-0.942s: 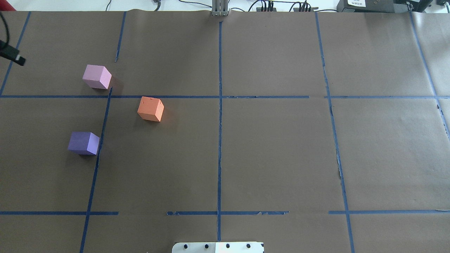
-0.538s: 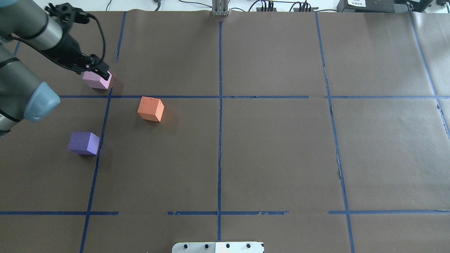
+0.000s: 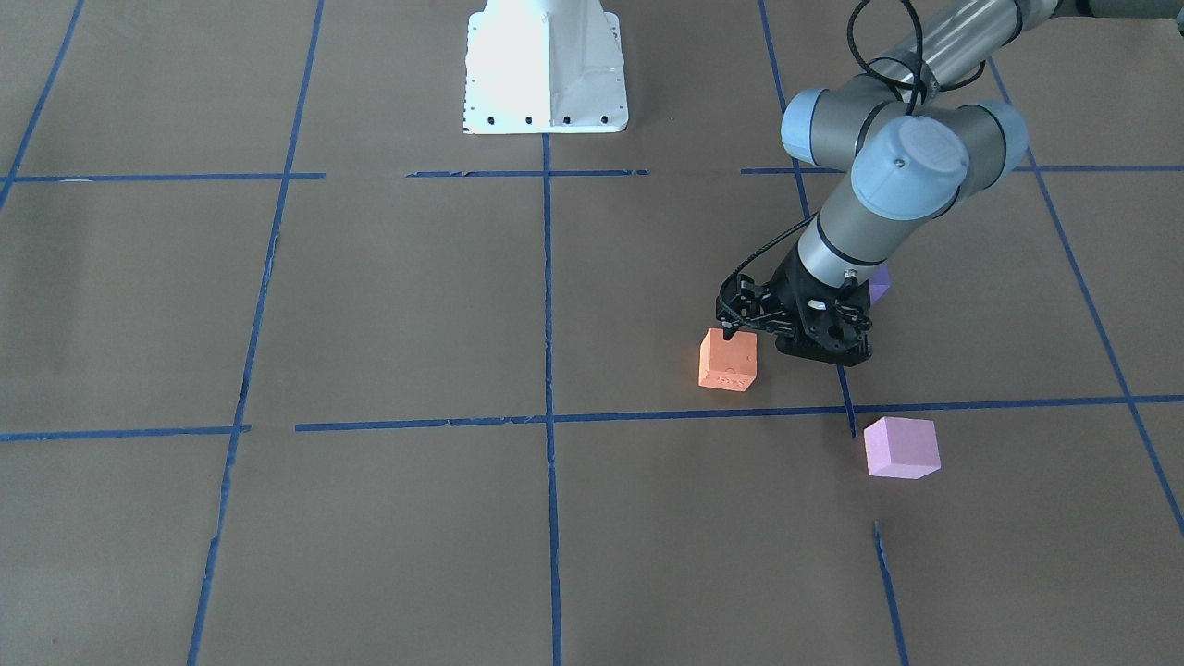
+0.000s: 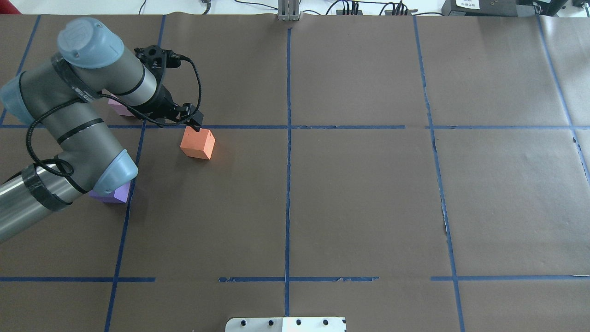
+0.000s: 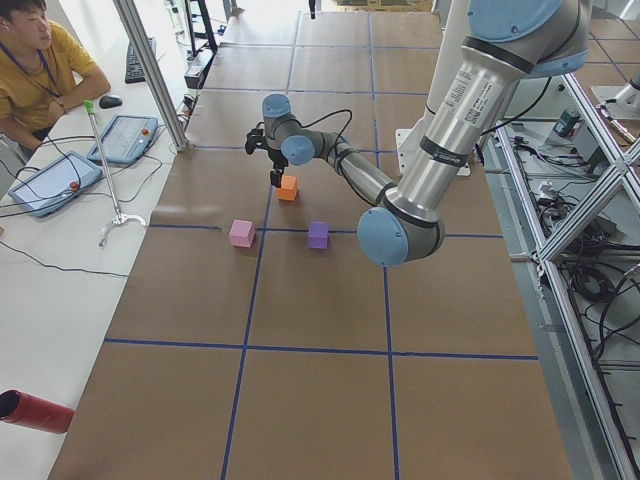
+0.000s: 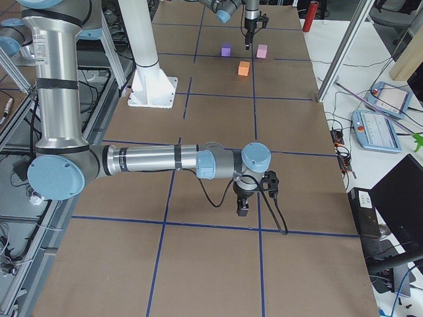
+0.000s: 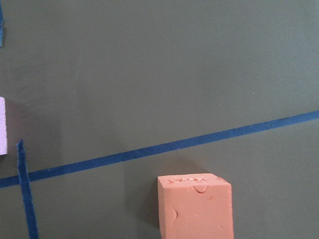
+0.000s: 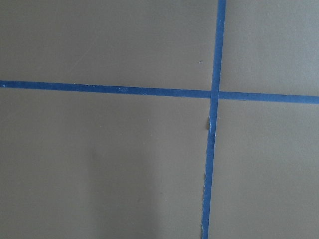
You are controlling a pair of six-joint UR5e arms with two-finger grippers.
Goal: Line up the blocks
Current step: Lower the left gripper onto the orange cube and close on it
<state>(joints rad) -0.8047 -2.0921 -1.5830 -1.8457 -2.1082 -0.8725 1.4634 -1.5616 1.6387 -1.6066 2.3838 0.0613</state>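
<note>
Left fingers [image 4: 196, 124] hover close above the orange block [image 4: 197, 145].

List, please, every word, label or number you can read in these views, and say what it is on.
No text can be read as it stands.
White label on the black box beyond the table's far edge: too small to read.
Embossed marks on the orange block: too blurred to read.
</note>
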